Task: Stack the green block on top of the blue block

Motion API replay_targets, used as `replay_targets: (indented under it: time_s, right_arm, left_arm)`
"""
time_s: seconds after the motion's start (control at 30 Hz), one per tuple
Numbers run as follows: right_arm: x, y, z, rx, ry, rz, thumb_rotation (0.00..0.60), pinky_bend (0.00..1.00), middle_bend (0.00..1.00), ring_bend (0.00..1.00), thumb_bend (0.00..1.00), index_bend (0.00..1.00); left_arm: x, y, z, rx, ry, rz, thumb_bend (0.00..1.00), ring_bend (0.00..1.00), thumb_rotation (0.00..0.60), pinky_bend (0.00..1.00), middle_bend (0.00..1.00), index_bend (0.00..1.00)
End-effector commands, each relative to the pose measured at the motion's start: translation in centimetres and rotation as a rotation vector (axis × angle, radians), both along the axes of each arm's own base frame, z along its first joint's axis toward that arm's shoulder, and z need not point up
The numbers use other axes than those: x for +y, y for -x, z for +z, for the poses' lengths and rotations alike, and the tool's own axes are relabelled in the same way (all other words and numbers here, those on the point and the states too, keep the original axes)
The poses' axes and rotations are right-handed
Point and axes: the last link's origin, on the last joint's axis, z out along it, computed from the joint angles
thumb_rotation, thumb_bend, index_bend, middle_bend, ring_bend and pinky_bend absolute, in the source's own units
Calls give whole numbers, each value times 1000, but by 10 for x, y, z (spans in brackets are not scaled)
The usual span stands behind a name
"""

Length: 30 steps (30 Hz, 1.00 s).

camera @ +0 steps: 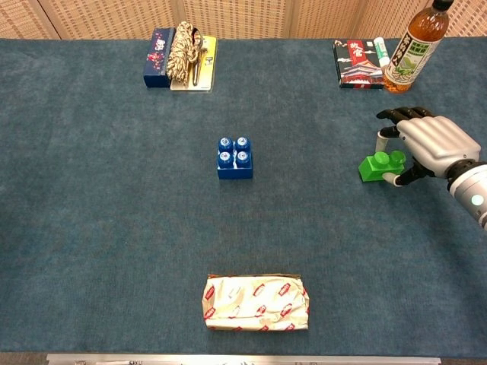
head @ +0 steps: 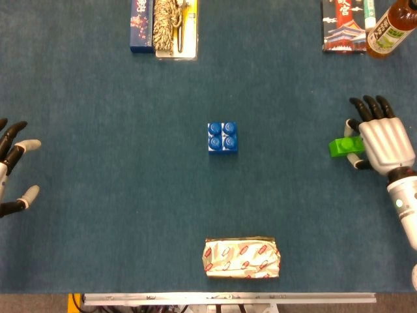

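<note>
While the right robot hand (camera: 426, 148) holds the green block (camera: 377, 166) between thumb and fingers near the right edge of the surface (camera: 114, 228), the best thing is to keep the hold snug and the block level. I think it should go up first, then across to the blue block (camera: 234, 158), which sits in the middle, well apart. The bumps on the blue block should line up with the green one before it is pressed down.

The left robot hand (head: 13, 169) is open at the left edge and holds nothing.

Count: one green block, one blue block, one wrapped packet (camera: 256, 303), one bottle (camera: 415, 46), and two flat boxes (camera: 358, 65) at the back.
</note>
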Motion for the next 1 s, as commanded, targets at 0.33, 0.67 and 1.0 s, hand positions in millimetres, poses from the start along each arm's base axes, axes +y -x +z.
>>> replay_targets:
  time_s: [0.33,0.67,1.0]
  right_arm:
    - [-8,-51,22,24,8,111,600,37,124,0,281,565]
    - [-15,-96,38,34,-21,160,600,37,124,0,285,565]
    - [-20,-129,37,34,-22,189,600,37,124,0,287,565]
  left_arm:
    - [0,0,6,3,-11,-10,228,0,600,83,126,254]
    - [0,7,21,34,-31,2,228,0,600,83,125,253]
    - [6,30,39,107,-33,37,228,0,600,84,119,244]
